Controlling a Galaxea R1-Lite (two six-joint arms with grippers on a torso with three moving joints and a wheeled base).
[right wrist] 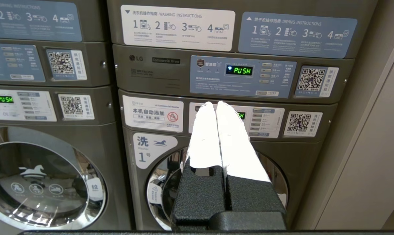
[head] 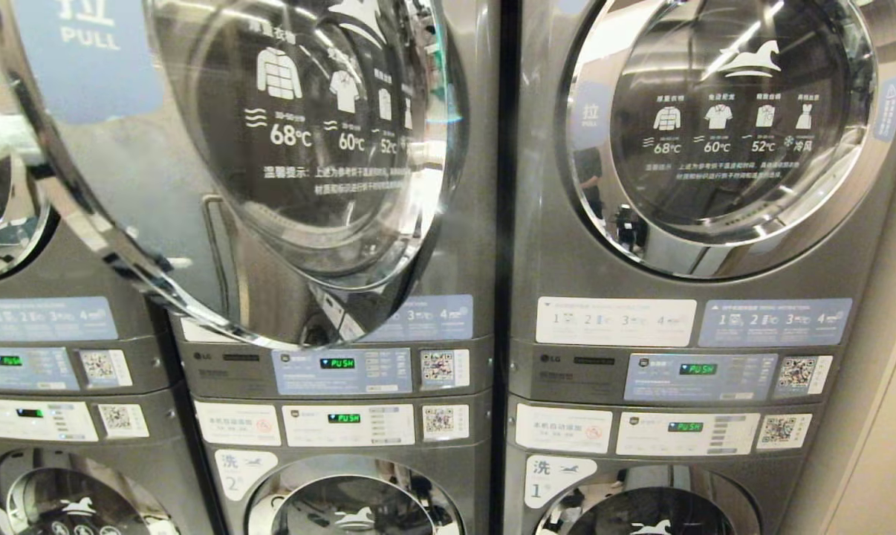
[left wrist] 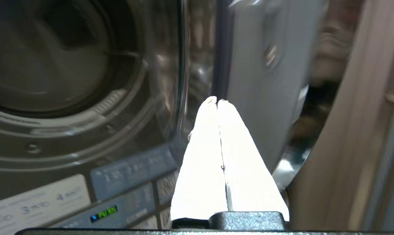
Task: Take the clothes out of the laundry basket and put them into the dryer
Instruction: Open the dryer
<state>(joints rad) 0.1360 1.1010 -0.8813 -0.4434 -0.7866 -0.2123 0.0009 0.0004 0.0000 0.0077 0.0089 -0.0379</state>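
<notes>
Clothes and laundry basket are in none of the views, so how the clothes look I cannot tell, and where they lie I cannot tell either. By my judgement such cloth is light, soft and limp; it hangs down and can drag on a rim, so it is better to pinch a bunched fold near the middle of a piece than a loose edge.

What the views do show is the dryer door [head: 232, 148], the landmark here. It is a round door with a chrome ring and a dark glass that carries white garment signs and temperatures, and it stands swung open, out from the grey front. Behind it, in the left wrist view, is the open dryer drum [left wrist: 53, 55], dark, with a ribbed metal ring around the mouth. The glass and chrome are hard and smooth, and probably slippery for the fingers.

The left pincer [left wrist: 217, 101] is just beside the edge of this door, near the drum mouth, its two white fingers pressed together on nothing. The right pincer [right wrist: 216, 103] is well apart from the door, before the control panel [right wrist: 242, 75] of the neighbour machine, also closed and empty, parked.
</notes>
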